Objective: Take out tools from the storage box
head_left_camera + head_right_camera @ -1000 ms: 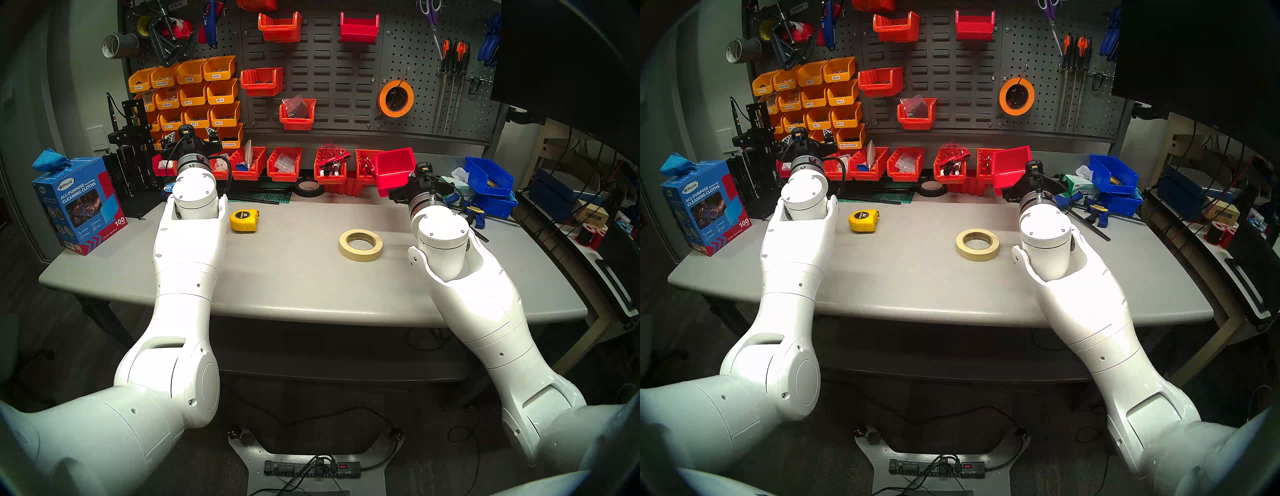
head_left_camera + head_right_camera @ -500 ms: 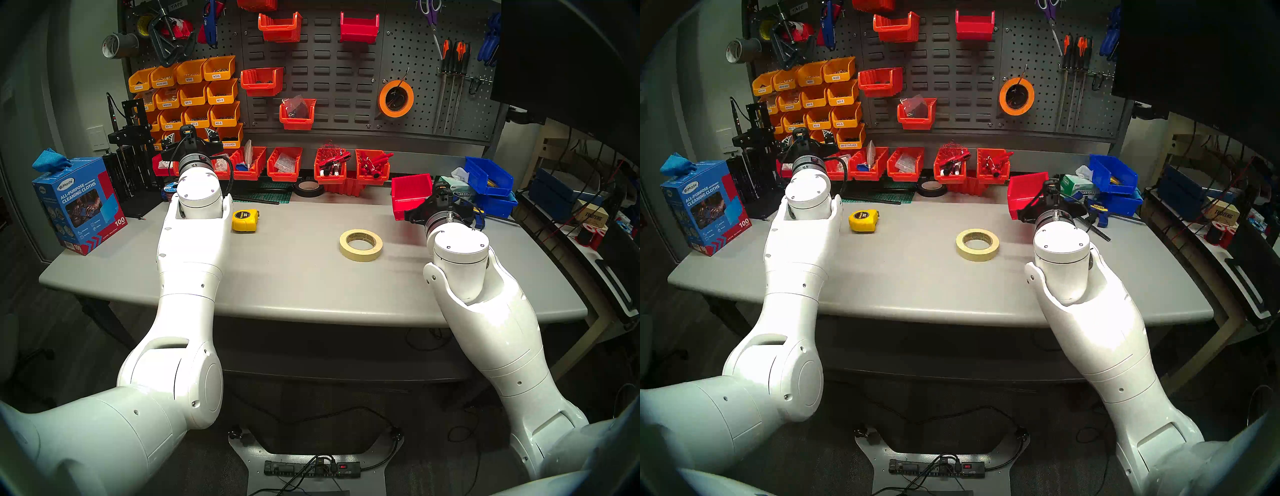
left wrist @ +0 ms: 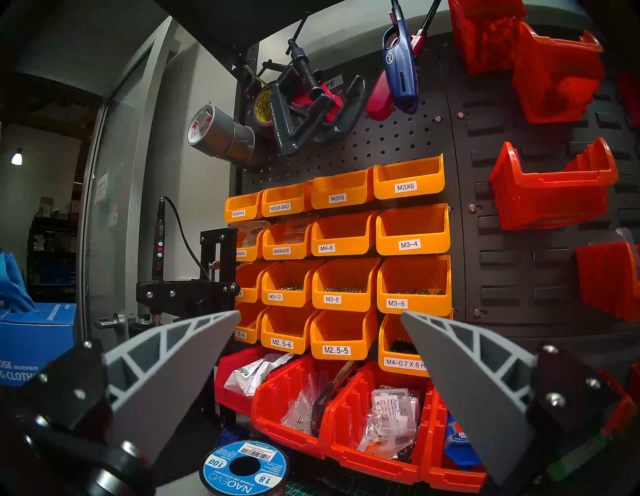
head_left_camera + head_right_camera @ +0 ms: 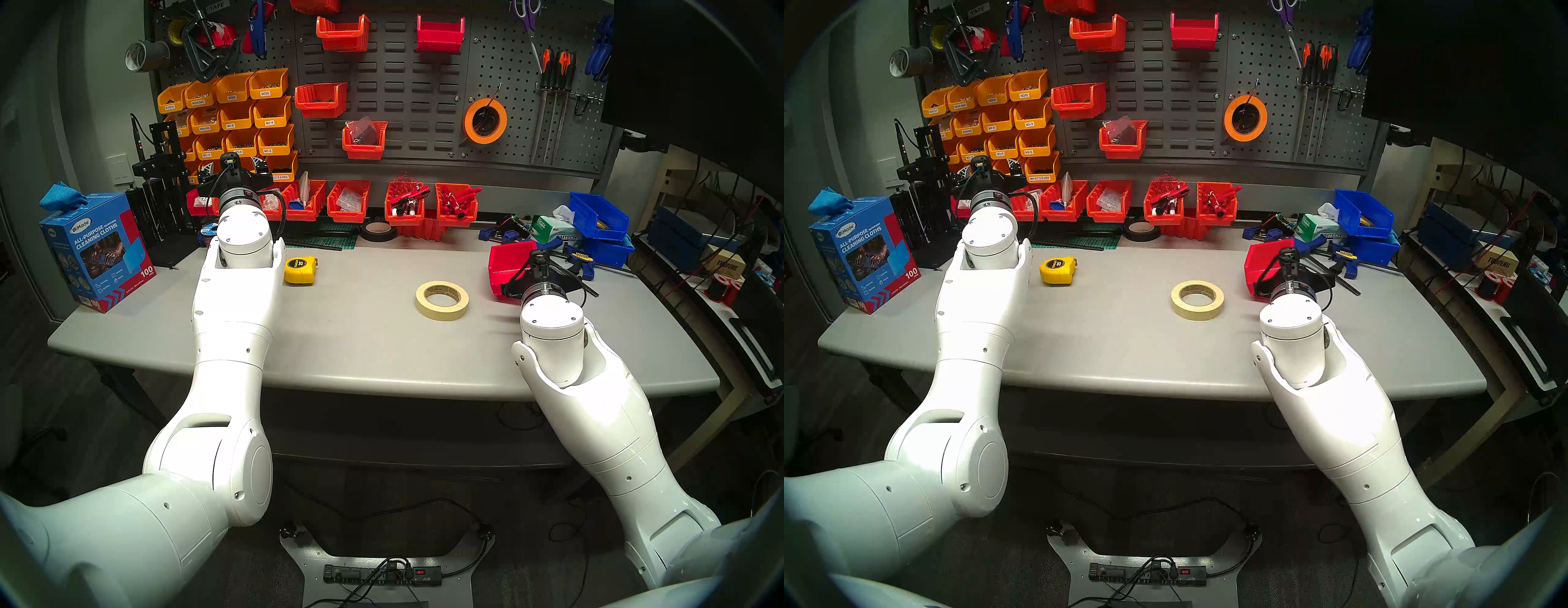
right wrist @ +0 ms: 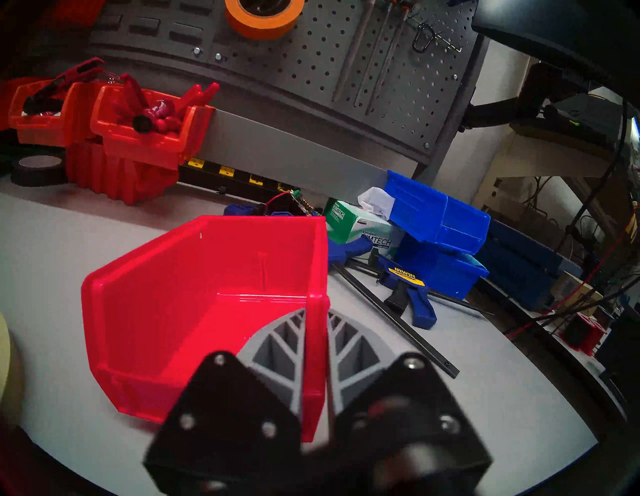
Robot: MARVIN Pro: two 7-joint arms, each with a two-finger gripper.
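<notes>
The yellow tape measure (image 4: 300,270) (image 4: 1057,270) lies on the grey table right of my left forearm. The cream masking-tape roll (image 4: 442,299) (image 4: 1197,299) lies flat mid-table; its edge shows at the left of the right wrist view (image 5: 5,353). My right gripper (image 5: 317,311) (image 4: 515,285) is shut on the right side wall of the red storage box (image 5: 194,298) (image 4: 507,265) (image 4: 1263,265), which is empty and low at the table, right of the roll. I cannot tell whether it rests there. My left gripper (image 3: 320,313) (image 4: 233,167) is open and empty, held up before the yellow wall bins.
A black tape roll (image 4: 377,231) and a row of orange-red bins (image 4: 348,206) line the table's back. Blue bins (image 4: 598,216), a tissue box (image 4: 555,229) and blue clamps (image 4: 581,259) crowd the right. A blue cloth box (image 4: 95,250) stands left. A wire spool (image 3: 244,467) lies under my left gripper.
My right arm has carried the red box down and forward, from raised and tilted near the rear bins to low beside the masking-tape roll. The left arm shifted slightly, then held still.
</notes>
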